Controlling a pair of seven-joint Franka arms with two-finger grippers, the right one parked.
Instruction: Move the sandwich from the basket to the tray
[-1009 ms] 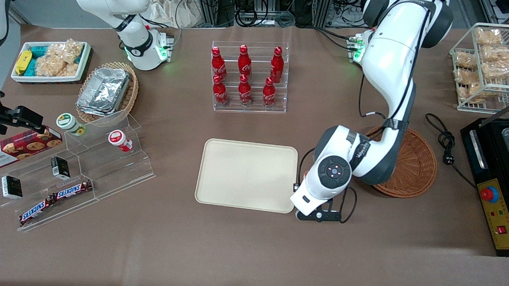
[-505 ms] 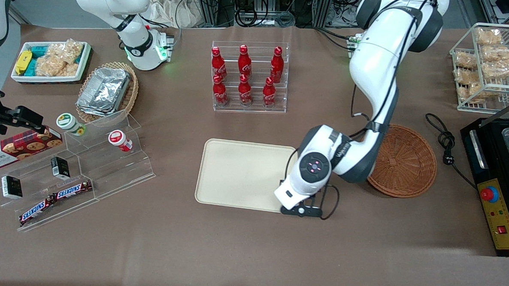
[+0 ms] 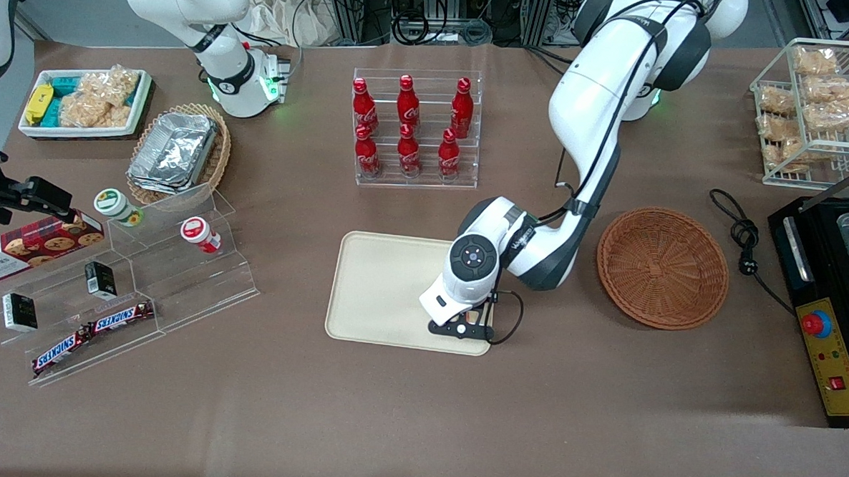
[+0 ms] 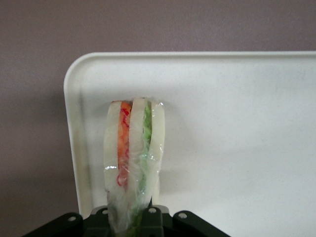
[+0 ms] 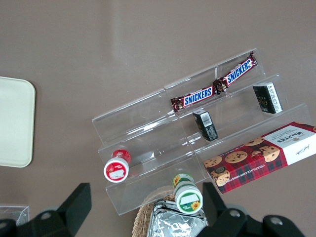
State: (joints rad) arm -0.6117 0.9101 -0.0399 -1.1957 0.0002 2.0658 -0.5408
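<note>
we have our gripper [image 3: 461, 329] clamped on the sandwich [image 4: 133, 158], held edge-up over the tray [image 4: 237, 128] near its corner, so it can drop inside the rim; the basket [image 3: 662, 267] sits empty.

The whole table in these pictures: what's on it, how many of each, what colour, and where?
sandwich: one, pale bread with orange and green filling, held in the claw above the tray
tray: one, cream, middle of the table
basket: one, reddish-brown, nothing in it, beside the tray toward the working arm's end
cola bottles: six, red, in a clear rack farther from the front camera than the tray
Snickers bars: two, on a clear stepped stand toward the parked arm's end
foil containers: silver, stacked in a tan basket
claw: one, black, shut on the sandwich, over the tray's corner nearest the basket
</note>
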